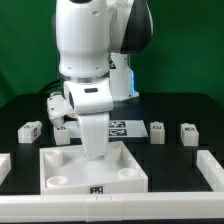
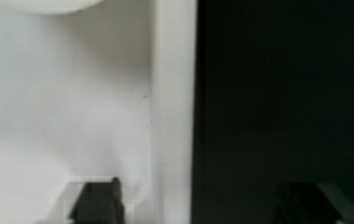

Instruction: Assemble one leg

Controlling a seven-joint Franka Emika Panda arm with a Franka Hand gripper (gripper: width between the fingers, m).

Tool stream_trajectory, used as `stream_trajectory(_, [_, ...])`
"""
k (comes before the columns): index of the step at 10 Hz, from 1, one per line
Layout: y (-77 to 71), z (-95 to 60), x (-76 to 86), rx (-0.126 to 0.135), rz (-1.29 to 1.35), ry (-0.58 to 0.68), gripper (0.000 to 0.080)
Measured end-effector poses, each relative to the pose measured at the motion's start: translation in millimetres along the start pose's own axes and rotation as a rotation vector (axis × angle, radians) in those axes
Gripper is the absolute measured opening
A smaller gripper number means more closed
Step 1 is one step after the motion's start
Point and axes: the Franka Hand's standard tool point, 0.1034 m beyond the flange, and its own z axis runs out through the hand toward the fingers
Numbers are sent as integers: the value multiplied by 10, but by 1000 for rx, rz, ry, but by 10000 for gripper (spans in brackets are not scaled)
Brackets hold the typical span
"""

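The large white tray-shaped panel [image 1: 92,172] lies at the front middle of the table. My gripper [image 1: 95,152] hangs low over its far wall. In the wrist view my gripper [image 2: 209,205] is open: one fingertip [image 2: 99,200] is over the white panel [image 2: 67,110], the other over the black table, with the panel's wall [image 2: 174,100] between them and untouched. Small white legs with markers stand on the table: two on the exterior view's left [image 1: 30,128] [image 1: 61,125] and two on its right [image 1: 157,131] [image 1: 188,132]. No leg is held.
The marker board [image 1: 119,127] lies behind the panel, partly hidden by the arm. White parts show at the exterior view's left edge [image 1: 4,164] and right edge [image 1: 211,170]. The table is black.
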Motion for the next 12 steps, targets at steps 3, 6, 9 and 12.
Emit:
stream_trajectory(3, [4, -5, -2, -2, 0, -1, 68])
stream_trajectory(6, [8, -9, -3, -3, 0, -1, 69])
stream_trajectory(9, [12, -11, 14, -5, 25, -1, 70])
stream_trajectory(12, [76, -21, 326, -11, 208, 3, 70])
